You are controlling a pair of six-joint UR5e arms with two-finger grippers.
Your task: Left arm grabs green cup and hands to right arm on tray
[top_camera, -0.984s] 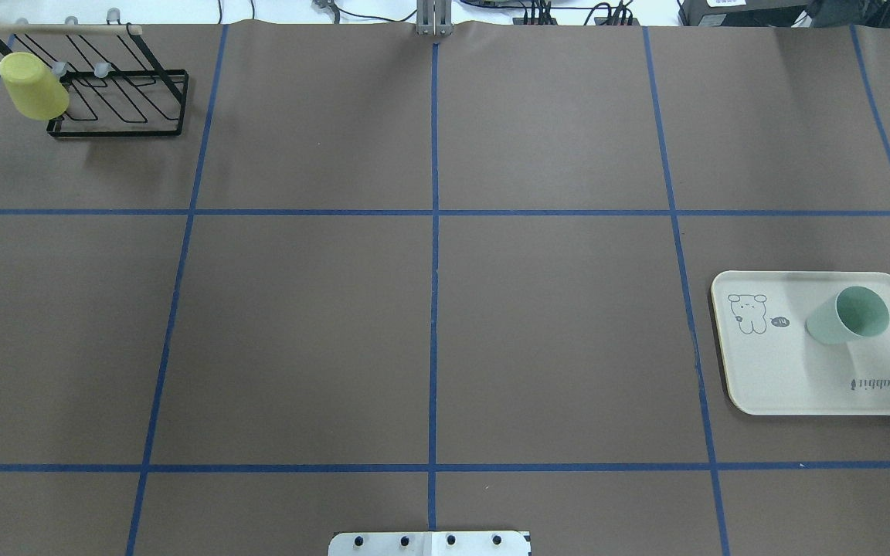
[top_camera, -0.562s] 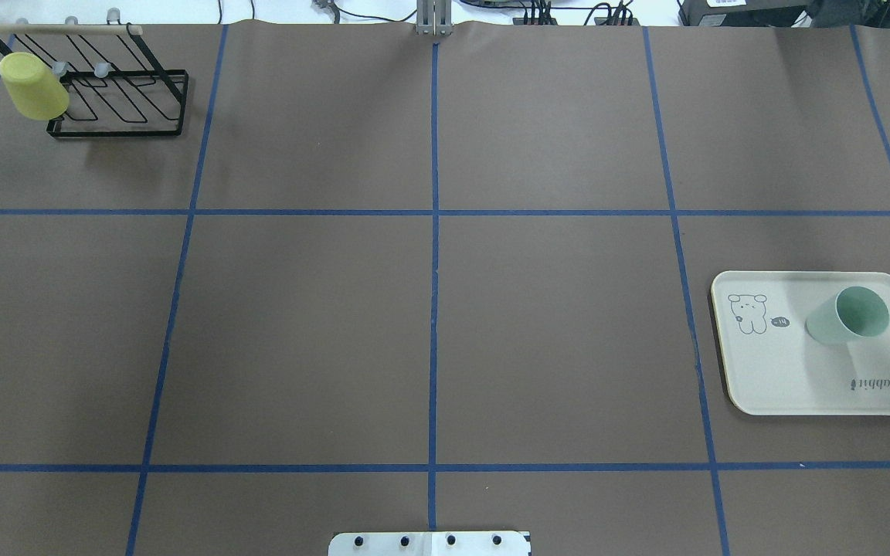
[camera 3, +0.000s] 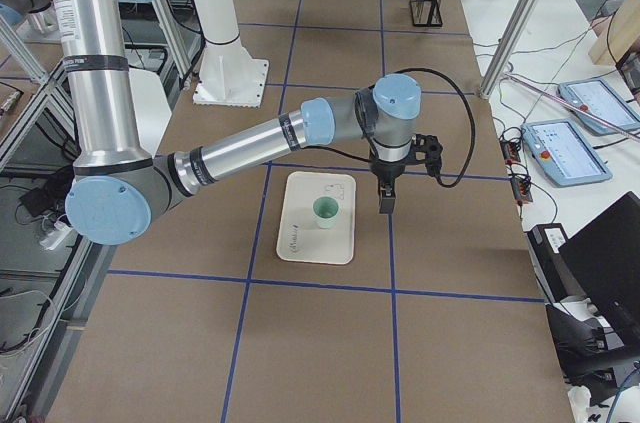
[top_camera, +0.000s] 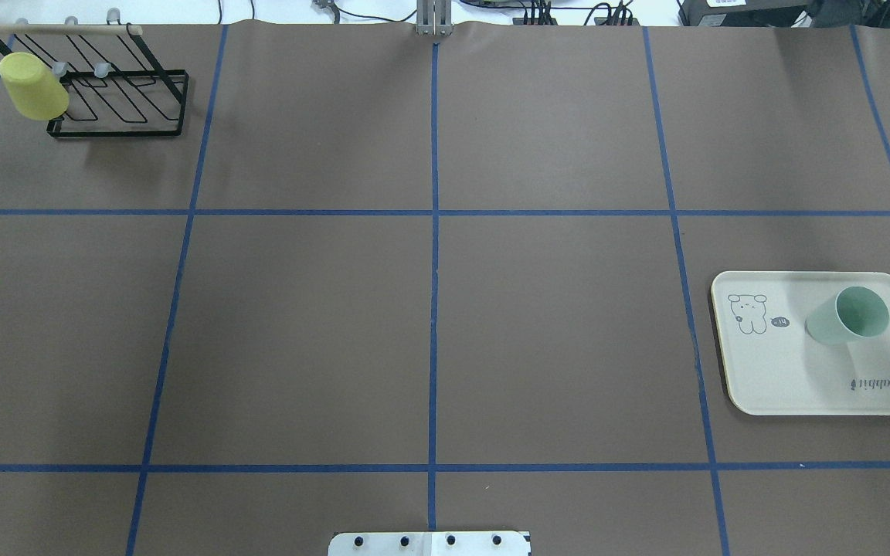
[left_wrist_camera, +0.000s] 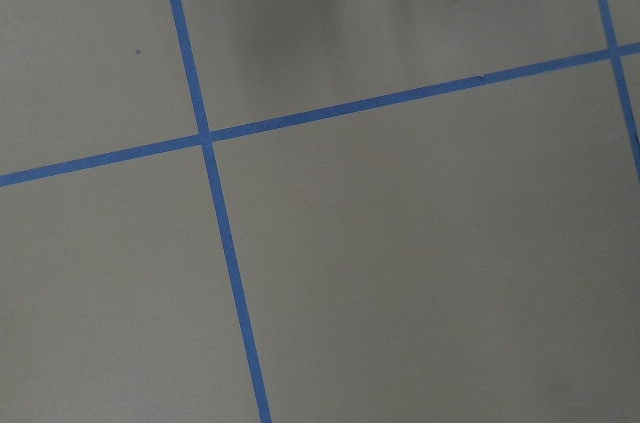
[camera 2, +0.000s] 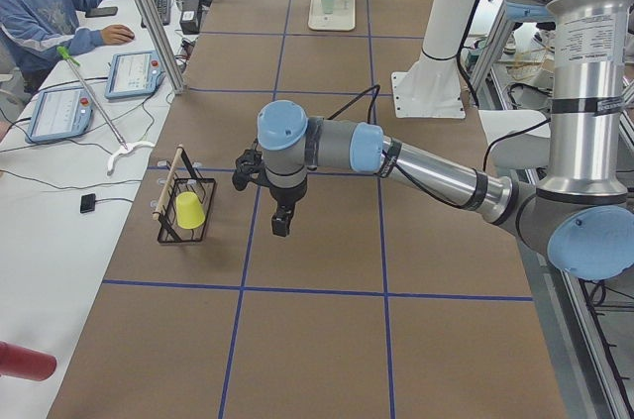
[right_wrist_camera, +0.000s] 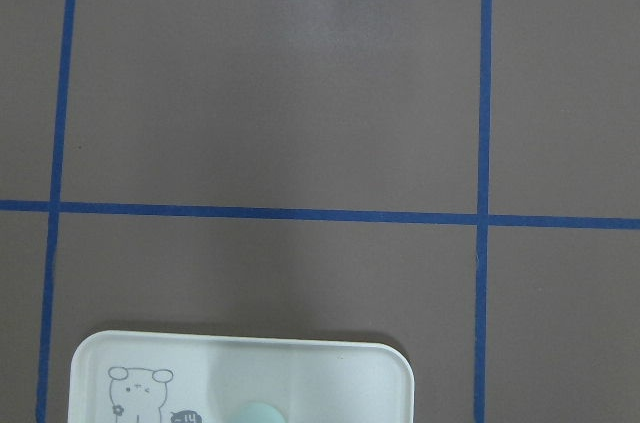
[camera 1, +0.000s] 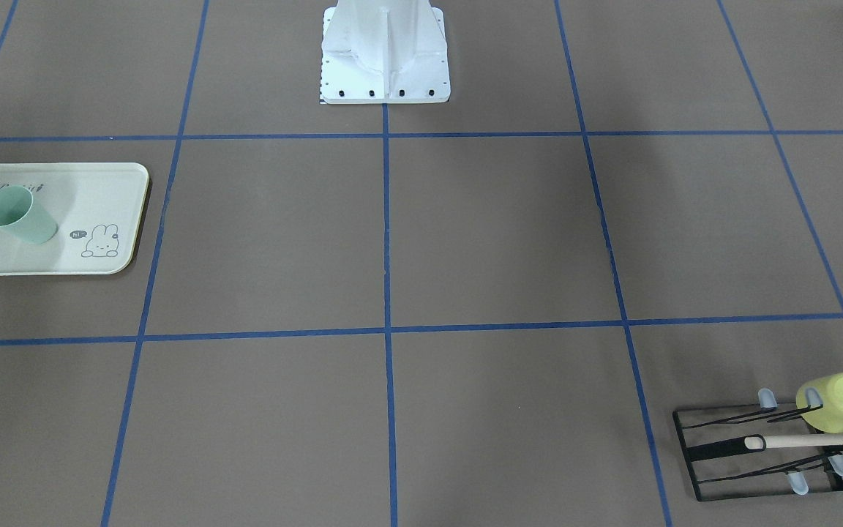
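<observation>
The green cup [top_camera: 839, 320] stands upright, mouth up, on the far half of the tray [top_camera: 793, 382], just right of the bunny drawing. It is a smooth, slightly tapered plastic tumbler, pale mint outside and darker inside. Nothing touches it. The tray is cream-white with rounded corners and a low raised rim, and it lies flat on the right side of the table [top_camera: 553, 332]. Bare tray floor surrounds the cup on all sides, widest toward the near rim.

The right arm [camera 3: 250, 143], grey tubes with pale-blue caps, reaches out above the table. The right gripper [camera 3: 385, 200] points down just beyond the tray's far edge, apart from the cup. I cannot tell whether its fingers are spread or pressed together. Its wrist camera sees mostly bare table, with the tray's far part, the bunny drawing and the cup's lip.

The table is covered in matt brown paper crossed by a blue tape grid, and a broad open stretch runs from the tray to the far left corner. There the black wire rack [top_camera: 117, 133], topped by a wooden rod, carries the yellow-green cup [top_camera: 34, 86] tipped over a prong. The left arm [camera 2: 426, 166] stretches toward it, and the left gripper [camera 2: 281, 221] hangs downward near the rack without touching it. I cannot tell how its fingers stand either.
</observation>
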